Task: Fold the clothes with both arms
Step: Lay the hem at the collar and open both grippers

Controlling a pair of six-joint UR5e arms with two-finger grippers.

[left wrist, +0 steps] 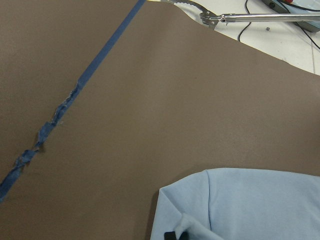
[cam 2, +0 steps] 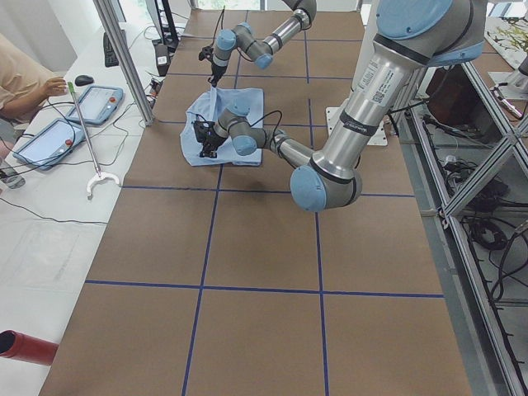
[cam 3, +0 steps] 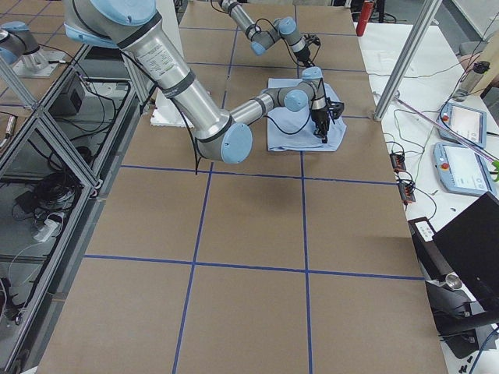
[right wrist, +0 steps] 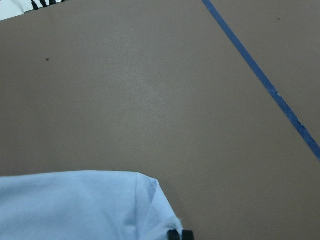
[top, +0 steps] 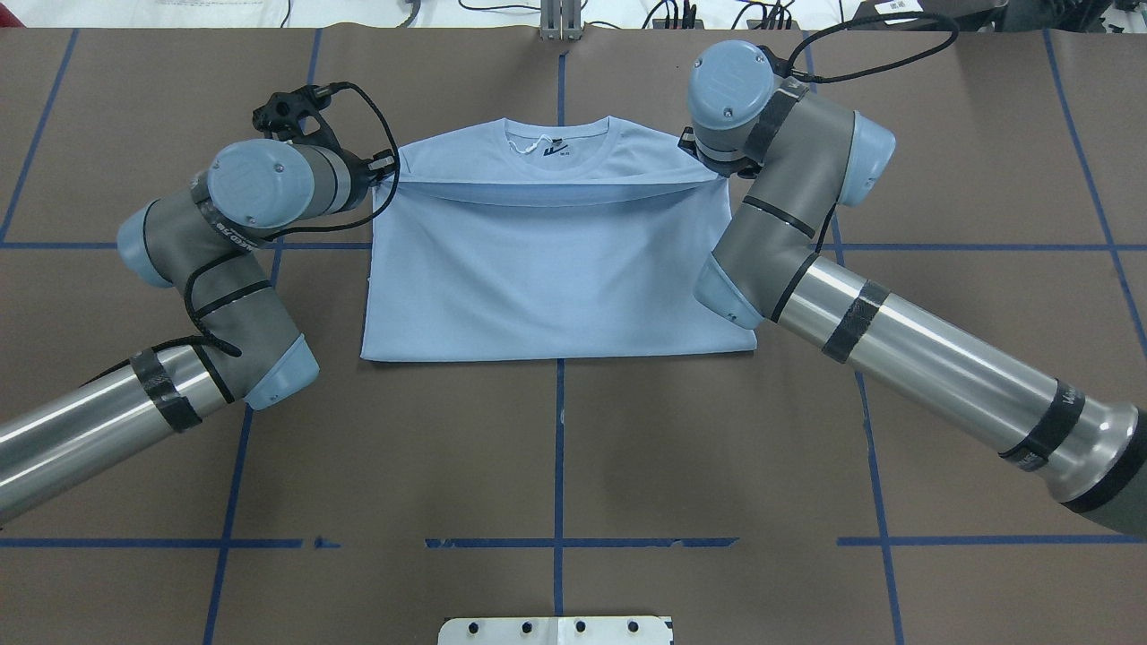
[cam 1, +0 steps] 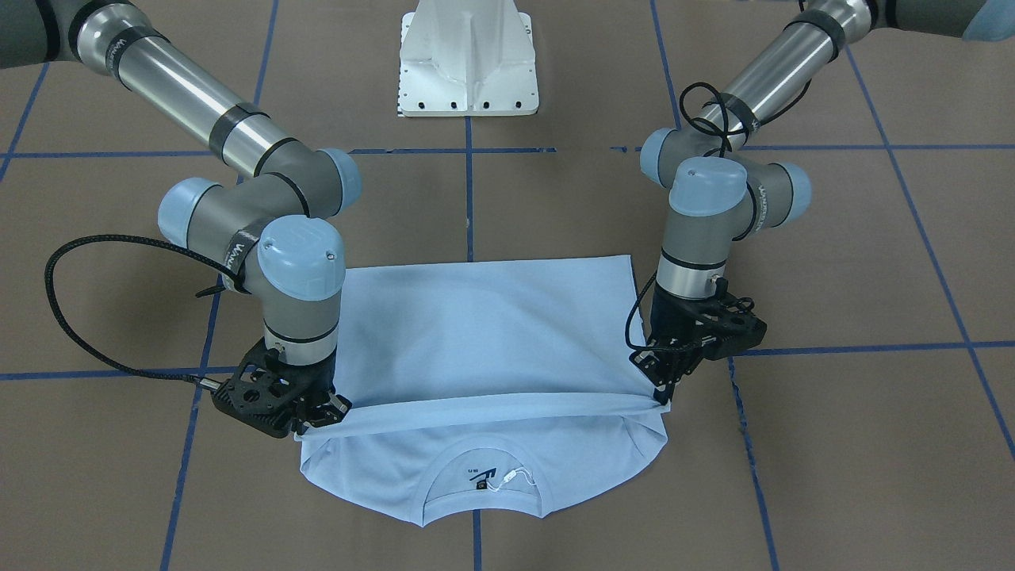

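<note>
The light blue T-shirt [cam 1: 484,333] lies flat on the brown table, its lower half folded up towards the collar [cam 1: 484,476], where the white neck tag [cam 1: 515,478] shows. The folded edge runs straight between both grippers. My left gripper [cam 1: 662,396] is shut on one end of that edge; in the overhead view it [top: 390,172] pinches the shirt [top: 547,278] at its left side. My right gripper [cam 1: 317,424] is shut on the other end and is hidden under its wrist in the overhead view. The wrist views show the left gripper [left wrist: 175,235] and the right gripper [right wrist: 180,234] closed on cloth.
The white pedestal base [cam 1: 468,63] stands at the robot's side of the table. Blue tape lines [top: 560,448] cross the brown surface. Beyond the far table edge are tablets [cam 2: 49,140], a grabber tool [cam 2: 91,148] and an operator's hand [cam 2: 54,85].
</note>
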